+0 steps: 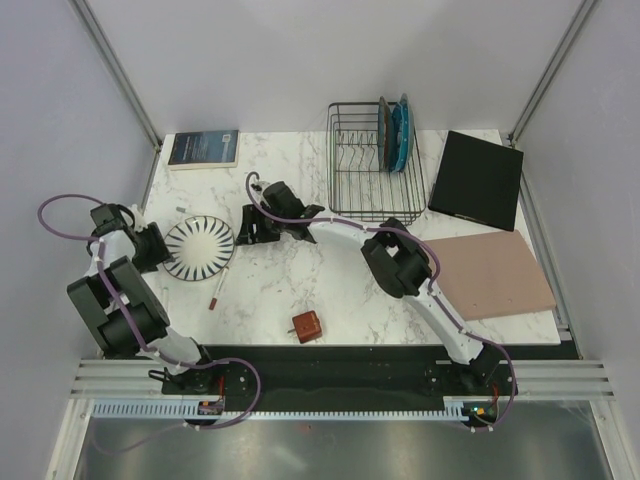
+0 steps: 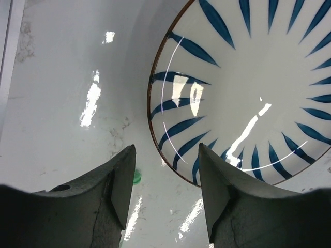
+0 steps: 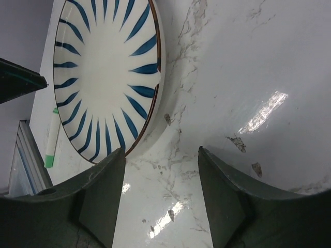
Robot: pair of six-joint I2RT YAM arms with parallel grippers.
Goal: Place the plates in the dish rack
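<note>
Marble table [image 1: 270,310], striped plate [image 1: 199,248] flat, dish rack [image 1: 350,160] well apart

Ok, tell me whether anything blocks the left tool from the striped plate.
Nothing visible does: only marble tabletop and a small green thing lie between the open left tool and the near rim of the striped plate.

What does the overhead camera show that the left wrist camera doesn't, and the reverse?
Only the overhead view shows the dish rack with plates standing in it, the black panel, the pink board, a book, a pen, a small brown block, the left arm and the right arm. Only the left wrist view shows its own open jaws up close, the striped plate's thin brown edge and a small green thing between the jaws. Both show the striped plate lying flat on the marble table.
</note>
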